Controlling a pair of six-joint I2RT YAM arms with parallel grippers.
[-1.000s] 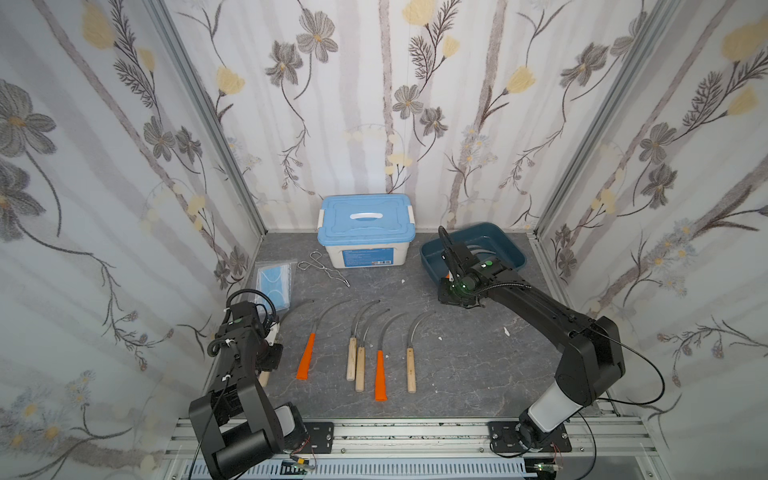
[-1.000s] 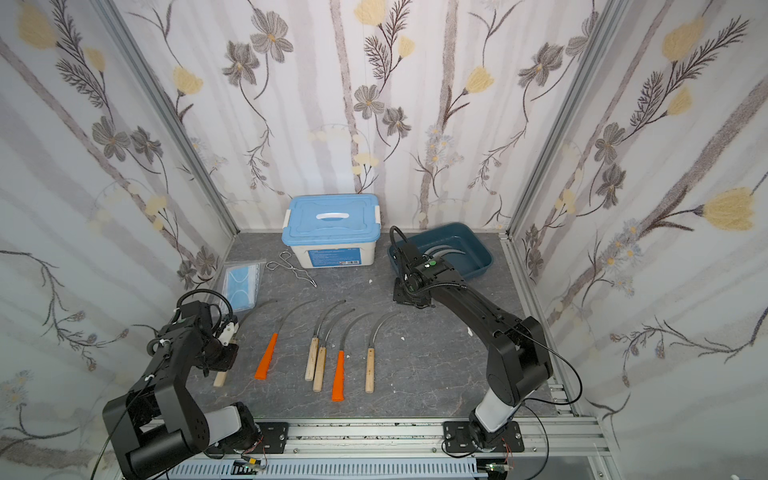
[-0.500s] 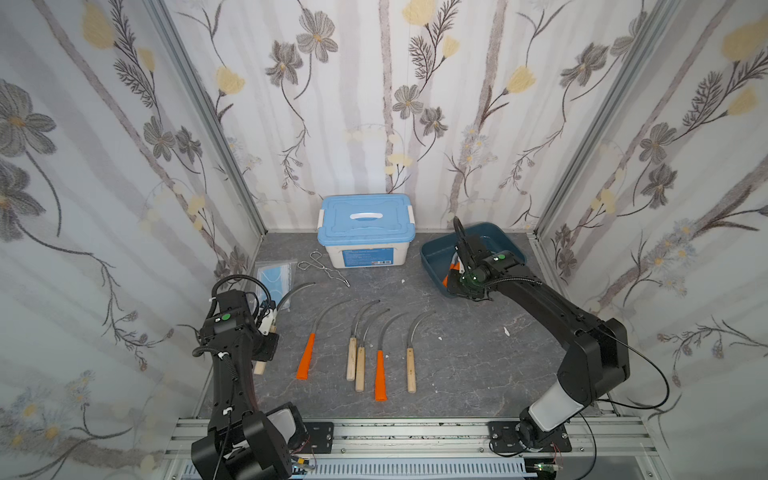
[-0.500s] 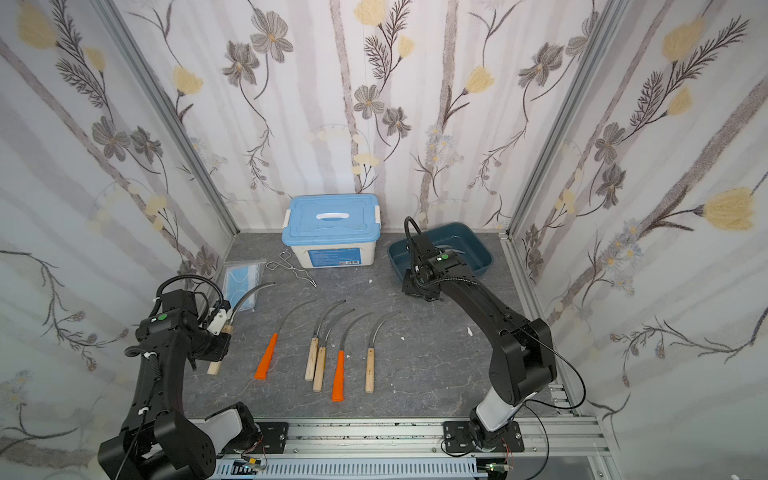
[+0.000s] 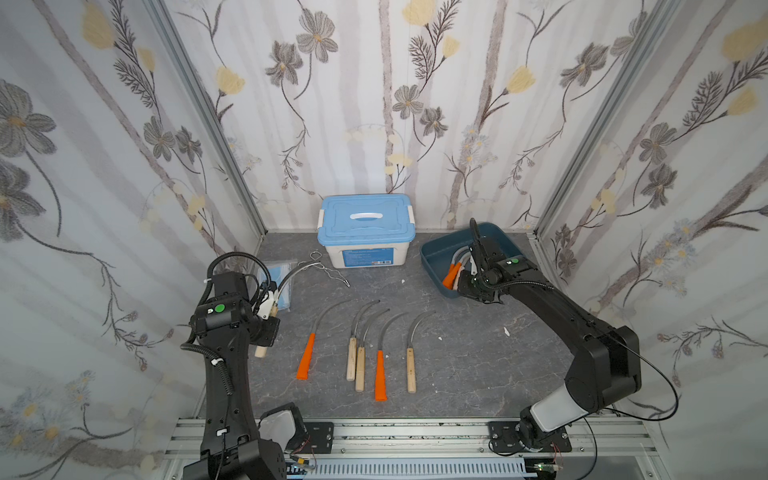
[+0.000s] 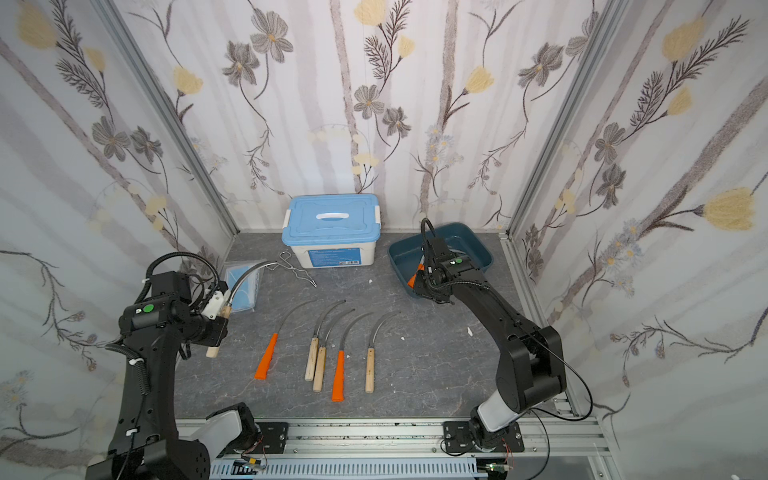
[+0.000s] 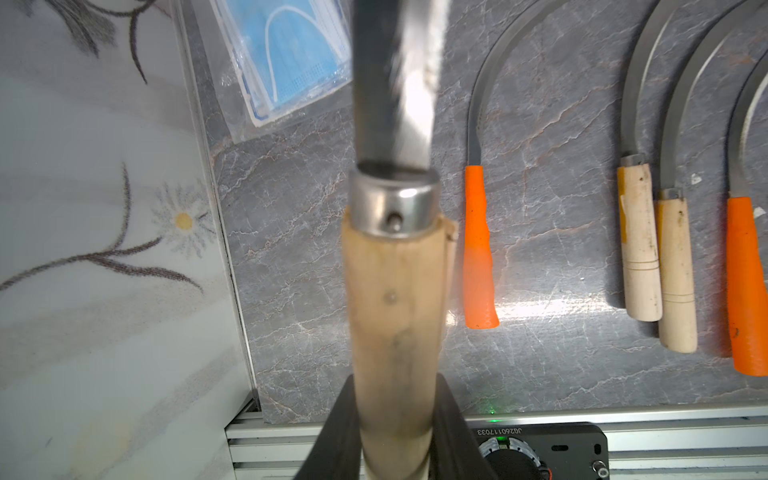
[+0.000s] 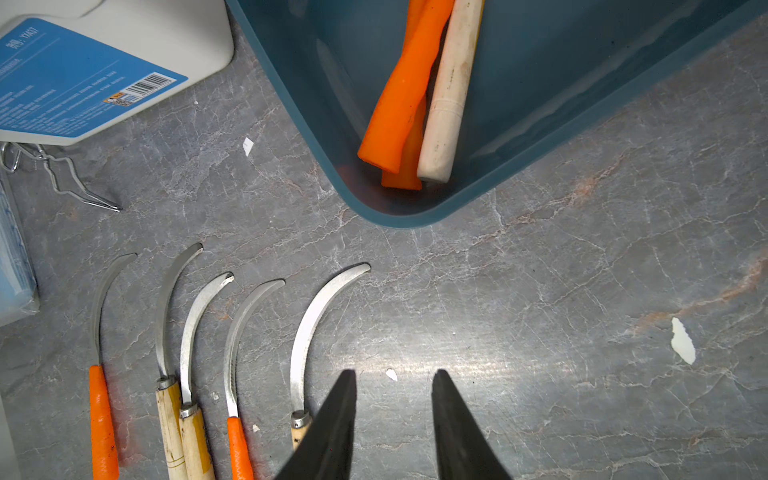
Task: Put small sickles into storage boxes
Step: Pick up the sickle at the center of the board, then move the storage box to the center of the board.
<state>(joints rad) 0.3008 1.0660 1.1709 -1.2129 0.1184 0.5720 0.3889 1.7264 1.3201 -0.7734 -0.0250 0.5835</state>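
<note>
Grey bench (image 5: 478,353): three sickles (image 8: 415,95) lie in your teal tray (image 5: 432,270) at two o'clock; row of five (image 5: 380,353) remains at six. Left jaws clamp a wooden-handled sickle (image 7: 395,311); right jaws apart, empty.

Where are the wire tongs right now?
In both top views the wire tongs lie on the table at the back, just front-left of the white box.

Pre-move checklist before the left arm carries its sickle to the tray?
1. Left gripper shut on the wooden-handled sickle: ok.
2. Sickle lifted off the table: ok.
3. Right gripper empty, jaws apart: ok.
4. Tray has bare floor: ok, three sickles lie together near one corner.
5. Way to the tray free: not ok, right arm hangs at its near corner.
</note>
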